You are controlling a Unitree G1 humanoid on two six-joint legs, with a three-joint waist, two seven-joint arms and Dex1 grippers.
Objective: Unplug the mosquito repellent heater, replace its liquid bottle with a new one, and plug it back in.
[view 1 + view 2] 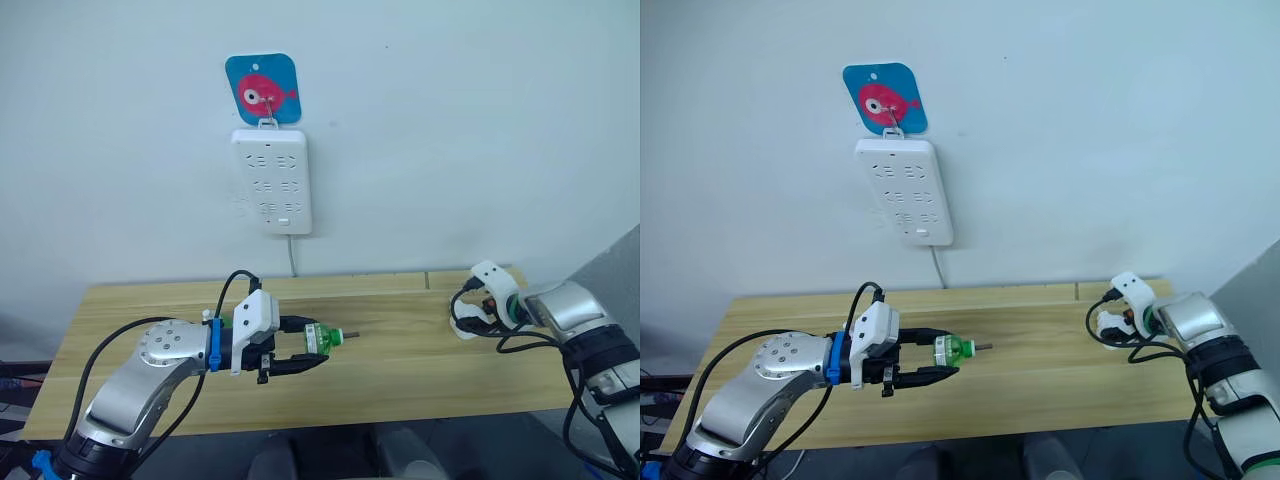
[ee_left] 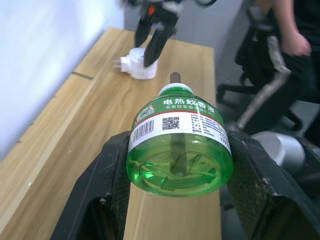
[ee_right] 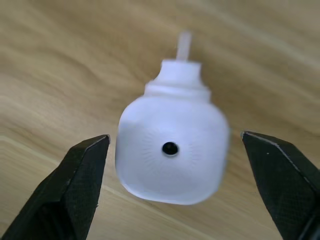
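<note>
The heater (image 3: 172,150) is blurred in the right wrist view, its outline soft; its prongs stick out from its narrow end as it lies face up on the tabletop. From the head views it is half hidden behind the right gripper (image 1: 478,312) near the right end of the tabletop (image 1: 400,370). In the left wrist view, a seated person (image 2: 292,35) is cut off by the picture's edge. The bottle (image 2: 177,145) label's small print is too fine to read.
</note>
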